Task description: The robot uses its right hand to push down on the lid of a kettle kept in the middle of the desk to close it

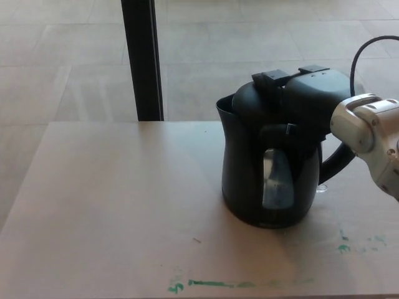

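A black post (142,59) stands behind the desk (112,205), well left of the fingers. One electric kettle (269,162) sits mid-desk, its lid (252,103) directly under the right hand (308,93), which lies flat on it — whether the fingers are spread or curled cannot be told. One hand shows; the left is absent. An off-centre press could tip the kettle — or leave the lid unlatched.

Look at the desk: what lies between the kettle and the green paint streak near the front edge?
In the head view, nothing stands between the kettle and the green streak: only bare desk, with one tiny dark speck left of that stretch.
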